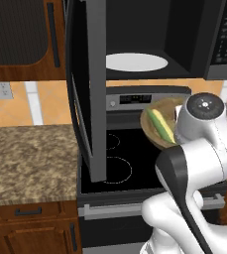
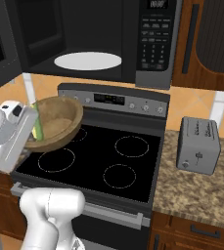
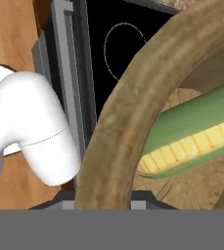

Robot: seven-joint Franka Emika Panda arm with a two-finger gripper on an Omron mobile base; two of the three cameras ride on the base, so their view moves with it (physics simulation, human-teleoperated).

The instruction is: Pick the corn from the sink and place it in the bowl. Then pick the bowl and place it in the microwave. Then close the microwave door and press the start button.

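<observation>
Bowl [image 1: 157,126] with corn [image 1: 163,124] inside, carried above stove's [image 2: 103,161] middle; gripper [image 3: 103,197] apparently pinching its rim, kept level for microwave [image 2: 89,39] standing open.

The light is even and soft, without a clear source, and almost no shadows fall on the granite counter [image 1: 30,158]. The black stove top [image 2: 103,161] shows no glare. Close surfaces in the hand view look coarse and slightly blurred.
</observation>
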